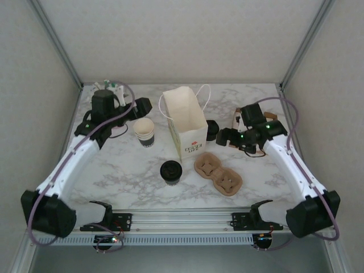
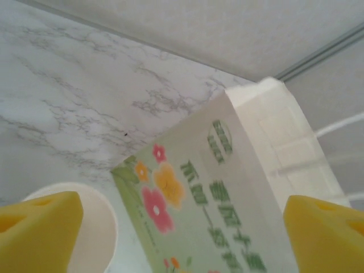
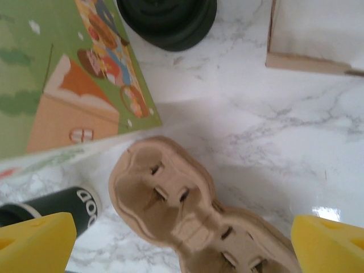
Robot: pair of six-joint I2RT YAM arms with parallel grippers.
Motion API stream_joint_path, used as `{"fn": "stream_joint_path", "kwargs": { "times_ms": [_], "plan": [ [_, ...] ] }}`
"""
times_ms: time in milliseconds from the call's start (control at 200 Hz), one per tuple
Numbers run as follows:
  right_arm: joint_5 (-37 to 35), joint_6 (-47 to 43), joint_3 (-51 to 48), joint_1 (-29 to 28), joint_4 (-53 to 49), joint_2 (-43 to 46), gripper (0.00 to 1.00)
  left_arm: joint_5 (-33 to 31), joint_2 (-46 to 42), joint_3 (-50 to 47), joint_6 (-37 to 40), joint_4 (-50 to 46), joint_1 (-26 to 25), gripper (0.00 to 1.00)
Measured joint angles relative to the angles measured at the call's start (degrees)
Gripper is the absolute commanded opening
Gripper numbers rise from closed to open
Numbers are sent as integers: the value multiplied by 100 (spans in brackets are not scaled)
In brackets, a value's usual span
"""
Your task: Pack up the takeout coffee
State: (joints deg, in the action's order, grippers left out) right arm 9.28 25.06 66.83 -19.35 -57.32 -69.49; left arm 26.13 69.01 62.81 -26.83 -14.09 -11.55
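Note:
The takeout coffee (image 1: 170, 172), a short banded cup with a round black lid, stands at the front centre of the table; its dark wall (image 3: 62, 207) shows at the lower left of the right wrist view. The tall paper bag (image 1: 185, 120) stands open behind it, printed side (image 2: 227, 187) facing the left wrist camera. My left gripper (image 1: 141, 106) hangs open left of the bag, above the lidless cup (image 1: 144, 132), with nothing between its yellow fingertips (image 2: 40, 227). My right gripper (image 1: 223, 136) is open right of the bag, over the carrier.
A brown pulp cup carrier (image 1: 218, 172) lies right of the coffee, and it is large in the right wrist view (image 3: 182, 210). A squat black cylinder (image 1: 212, 129) sits against the bag's right side. A small cardboard box (image 3: 318, 34) lies at the back right.

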Motion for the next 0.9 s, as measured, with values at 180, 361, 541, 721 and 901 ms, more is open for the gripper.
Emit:
{"fn": "stream_joint_path", "kwargs": {
  "times_ms": [180,361,541,721,901],
  "plan": [
    [52,46,-597,-149,-131,608,88,-131,-1123,-1080,-181,175,-105,100],
    [146,120,-1056,-529,-144,693,83,-195,-1821,-1878,-378,236,-254,100],
    [-55,177,-1099,-741,-118,496,83,-201,-2055,-2218,-459,229,-262,100],
    [-286,192,-1010,-748,17,-227,83,-201,-2061,-2256,-452,234,-262,100],
    [-463,107,-767,-748,195,-997,84,-212,-2059,-2253,-448,232,-262,100]
  ]
}}
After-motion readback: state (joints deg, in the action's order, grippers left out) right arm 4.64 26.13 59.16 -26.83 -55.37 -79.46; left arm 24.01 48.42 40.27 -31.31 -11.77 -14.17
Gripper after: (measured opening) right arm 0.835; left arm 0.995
